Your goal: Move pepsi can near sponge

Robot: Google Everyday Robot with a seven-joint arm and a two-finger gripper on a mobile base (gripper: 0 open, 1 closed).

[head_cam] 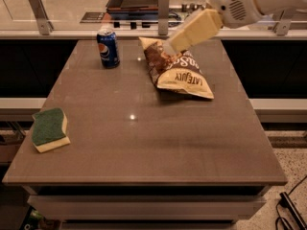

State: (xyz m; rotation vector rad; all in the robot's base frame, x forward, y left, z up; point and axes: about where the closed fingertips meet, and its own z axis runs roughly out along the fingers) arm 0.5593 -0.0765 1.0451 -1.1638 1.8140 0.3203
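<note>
The pepsi can (108, 48) stands upright at the far left of the worktop (153, 147), well apart from the sponge (49, 129), which lies flat at the near left edge (green side up). A brown-and-cream chip bag (180, 71) lies to the right of the can. The gripper (171, 46) hangs over the bag's far end, reaching in from the far right; it is spread wide open.
</note>
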